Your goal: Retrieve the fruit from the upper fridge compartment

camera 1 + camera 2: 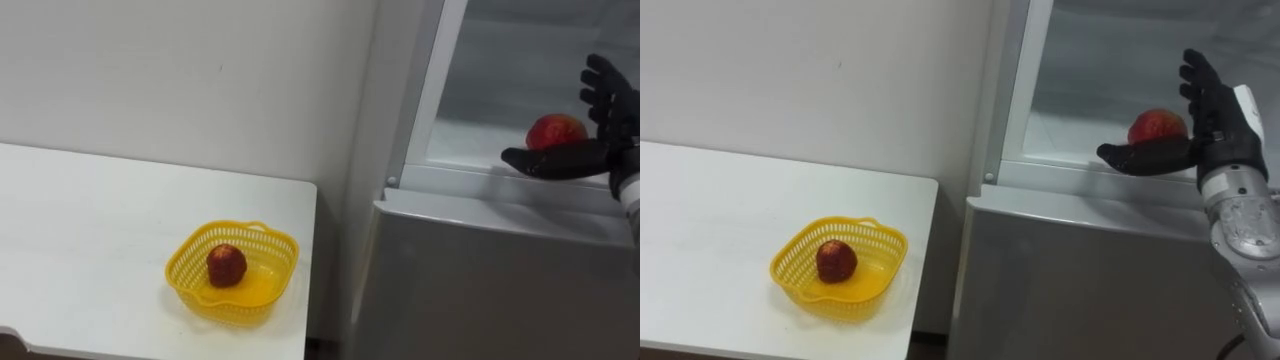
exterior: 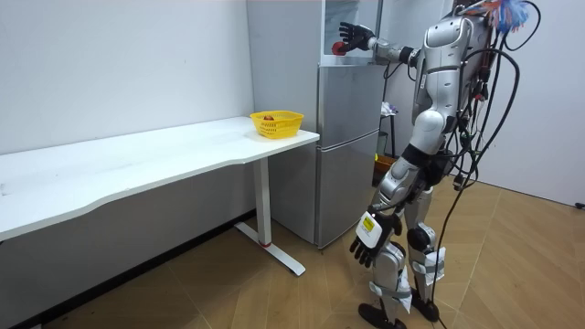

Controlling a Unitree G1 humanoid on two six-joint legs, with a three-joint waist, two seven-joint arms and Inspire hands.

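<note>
Inside the upper fridge [image 1: 1090, 90], the apple [image 1: 1157, 126] was seen just left of the right hand's [image 1: 1218, 140] spread, unclosed fingers.

Stood up straight on both legs. Reached forward and up high with the right arm. Held the right hand [image 1: 1218, 135] open, fingers pointing up, thumb stuck out sideways. Let the left arm hang down, left hand [image 2: 366, 239] by the leg, fingers loose.

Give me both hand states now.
Left hand: open, hanging at its side, empty.
Right hand: open beside the red fruit, not gripping it.
</note>
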